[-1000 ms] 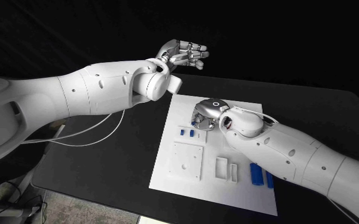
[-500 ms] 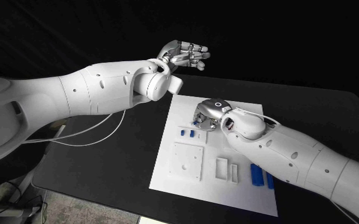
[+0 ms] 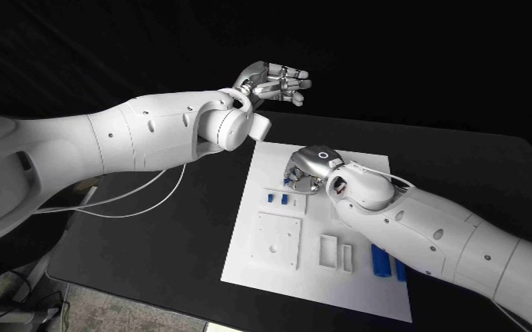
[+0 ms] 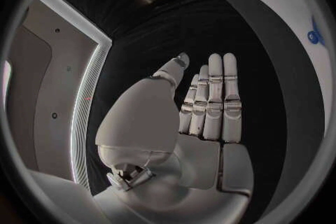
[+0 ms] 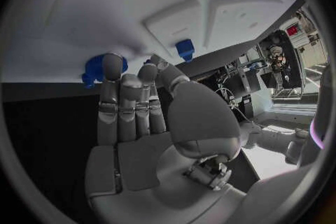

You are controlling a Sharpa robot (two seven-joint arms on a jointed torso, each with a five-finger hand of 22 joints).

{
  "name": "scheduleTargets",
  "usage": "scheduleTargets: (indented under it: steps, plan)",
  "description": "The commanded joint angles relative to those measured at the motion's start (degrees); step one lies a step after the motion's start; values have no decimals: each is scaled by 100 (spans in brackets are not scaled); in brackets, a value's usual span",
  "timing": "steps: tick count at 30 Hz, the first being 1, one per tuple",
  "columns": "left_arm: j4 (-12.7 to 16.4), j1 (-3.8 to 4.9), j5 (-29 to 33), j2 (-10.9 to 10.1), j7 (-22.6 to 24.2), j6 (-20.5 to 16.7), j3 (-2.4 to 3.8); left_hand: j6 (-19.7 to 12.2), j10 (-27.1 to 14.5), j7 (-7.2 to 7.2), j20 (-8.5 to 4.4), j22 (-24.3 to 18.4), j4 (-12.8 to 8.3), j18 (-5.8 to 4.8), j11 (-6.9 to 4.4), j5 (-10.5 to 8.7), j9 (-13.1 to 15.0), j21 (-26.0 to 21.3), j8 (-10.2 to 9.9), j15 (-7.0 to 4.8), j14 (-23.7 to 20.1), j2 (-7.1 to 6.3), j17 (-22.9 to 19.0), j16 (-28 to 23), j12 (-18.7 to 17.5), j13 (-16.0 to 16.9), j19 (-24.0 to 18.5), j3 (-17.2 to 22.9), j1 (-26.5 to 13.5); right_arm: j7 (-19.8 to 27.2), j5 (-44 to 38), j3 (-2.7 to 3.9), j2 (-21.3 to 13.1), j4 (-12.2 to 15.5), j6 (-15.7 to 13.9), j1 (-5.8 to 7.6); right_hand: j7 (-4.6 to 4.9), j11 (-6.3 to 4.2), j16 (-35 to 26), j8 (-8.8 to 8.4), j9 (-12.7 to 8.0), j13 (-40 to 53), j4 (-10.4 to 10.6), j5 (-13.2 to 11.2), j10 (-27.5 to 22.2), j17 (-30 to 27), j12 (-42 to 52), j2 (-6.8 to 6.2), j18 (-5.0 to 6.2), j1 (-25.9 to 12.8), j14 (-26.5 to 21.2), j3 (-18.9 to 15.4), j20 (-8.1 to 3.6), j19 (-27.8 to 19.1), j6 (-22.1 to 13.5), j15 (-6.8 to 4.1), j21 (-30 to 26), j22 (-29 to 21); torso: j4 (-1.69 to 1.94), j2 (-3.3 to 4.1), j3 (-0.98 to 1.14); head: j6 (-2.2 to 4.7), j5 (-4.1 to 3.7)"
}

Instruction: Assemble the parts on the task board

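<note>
Your silver right hand [image 3: 307, 169] is down on the flat white task board [image 3: 288, 270] w/ fingers touching a small blue part [image 5: 94, 67], grasp can't tell; silver left hand [image 3: 275, 81] up, released.

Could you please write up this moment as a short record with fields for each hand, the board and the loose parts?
left hand: raised above the far side of the table, off the board, fingers straight and side by side, holding nothing
right hand: low over the task board, fingers reaching to a blue part; whether it grips it cannot be told
task board: white plate lying flat on the black table
loose parts: two long blue pieces near the board's right edge
</note>
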Motion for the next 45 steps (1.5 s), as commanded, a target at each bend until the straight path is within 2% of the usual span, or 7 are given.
scheduleTargets:
  steps: [1, 17, 37, 45]
  plan:
    - [17, 8, -8, 1, 27, 102, 3, -45, -35, 4, 14, 28, -13, 66, -4, 29, 4, -23, 32, 28, -10, 23, -13, -28, -25, -1, -14, -7, 8, -21, 9, 0, 6, 13, 21, -2, -2, -34, 0, 19, -8, 13, 36, 20, 13, -7, 2, 1, -67, -51, 18, -9, -8, 29, 43, -18, -39, 8, 2, 5, -7, -15, -3]
    - [22, 8, -8, 2, 18, 114, 3, -49, -36, 4, 15, 32, -9, 67, -3, 27, 4, -26, 32, 29, -9, 22, -16, -32, -25, -1, -13, -9, 5, -14, 34, -1, 15, 14, 176, -2, -1, -28, -16, 20, -8, 37, 40, -24, 0, -8, -9, 22, -72, -17, 8, -92, -6, 36, 39, -16, -95, 32, 5, 3, -7, -22, 2]
    - [20, 9, -8, 16, 7, 124, 3, -53, -37, 5, 16, 32, -2, 69, -4, 27, 3, -28, 31, 29, -5, 27, -19, -37, -25, -1, -12, -8, 3, 22, 31, 0, 57, 50, 26, -2, 8, -28, -15, 19, -7, 54, 4, -83, 0, -3, -15, 51, -68, 21, 6, -59, -7, 47, 44, -16, -122, 82, 8, 4, -8, -24, 16]
    - [18, 10, -8, 19, -4, 125, 3, -59, -38, 5, 17, 26, 7, 70, -3, 25, 3, -29, 31, 29, -3, 26, -20, -39, -25, -1, -9, -11, -2, 27, 31, 0, 72, 58, 110, -1, 11, -25, -32, 19, -8, 55, 2, -95, -3, -14, -20, 45, -66, 16, -2, -45, -7, 46, 38, -16, -137, 92, 6, 5, -9, -28, 26]
